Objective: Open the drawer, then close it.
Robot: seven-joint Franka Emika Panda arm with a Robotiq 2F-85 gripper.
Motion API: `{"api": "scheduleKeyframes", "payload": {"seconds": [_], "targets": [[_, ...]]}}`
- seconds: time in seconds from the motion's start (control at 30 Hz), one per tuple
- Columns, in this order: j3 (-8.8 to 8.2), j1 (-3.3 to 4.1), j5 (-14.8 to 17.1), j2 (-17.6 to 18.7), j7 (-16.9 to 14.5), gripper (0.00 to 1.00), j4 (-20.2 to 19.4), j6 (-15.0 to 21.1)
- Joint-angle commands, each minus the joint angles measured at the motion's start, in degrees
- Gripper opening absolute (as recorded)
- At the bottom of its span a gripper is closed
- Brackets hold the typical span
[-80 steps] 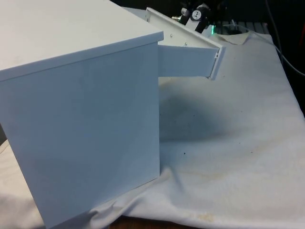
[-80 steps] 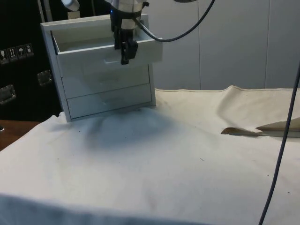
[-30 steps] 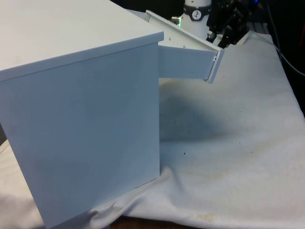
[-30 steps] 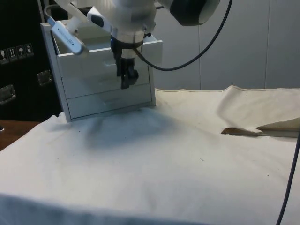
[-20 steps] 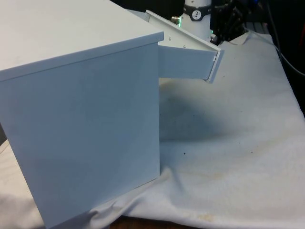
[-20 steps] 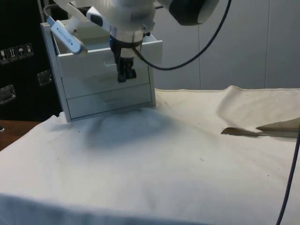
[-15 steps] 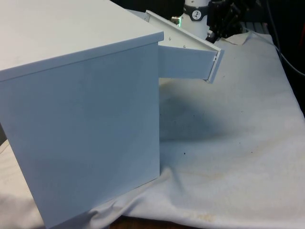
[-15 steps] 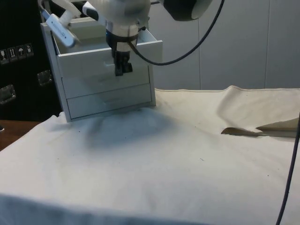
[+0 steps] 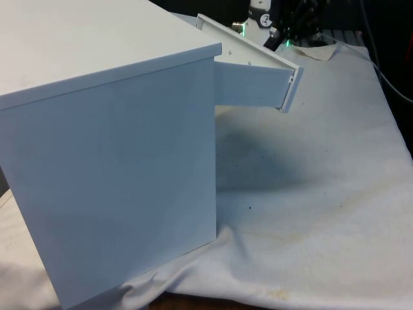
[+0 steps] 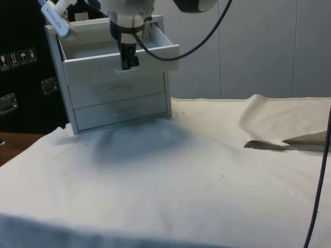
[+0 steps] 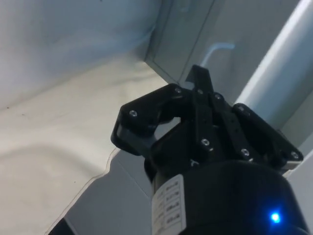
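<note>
Nearest the side camera: the bench (image 10: 170, 196) under its white cloth (image 10: 217, 155), creased and lightly stained, with a folded-up edge of the cloth at the side view's right. Beyond that bare stretch stands the white chest of drawers (image 10: 116, 77), three fronts facing the side camera. In the front view the chest (image 9: 110, 142) turns its plain side panel to the lens.

Top drawer (image 10: 121, 54) is pulled partway out; the lower two are flush. From the front view the open drawer (image 9: 255, 81) projects toward the front view's right.

Pincer (image 10: 127, 58) hangs in front of the open drawer's front panel, pointing down, at about handle height. In the wrist view the pincer (image 11: 199, 81) has its fingers closed together, nothing between them, tip close to the pale drawer handle (image 11: 215, 51); contact with it cannot be judged.
</note>
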Motion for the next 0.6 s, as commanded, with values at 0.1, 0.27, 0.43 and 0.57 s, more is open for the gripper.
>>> {"api": "scheduleKeyframes", "payload": {"seconds": [0.1, 0.27, 0.43, 0.57], "targets": [[-0.46, -0.29, -0.46, 0.17, -0.8, 0.0, 1.49, -1.03], [-0.86, -0.34, -0.86, 0.29, -1.03, 0.0, 2.52, -1.78], [-1.32, -0.52, -1.15, 0.69, -1.09, 0.0, 3.38, -1.89], [-1.43, -0.46, -0.97, 0.69, -1.09, 0.0, 3.38, -1.83]]}}
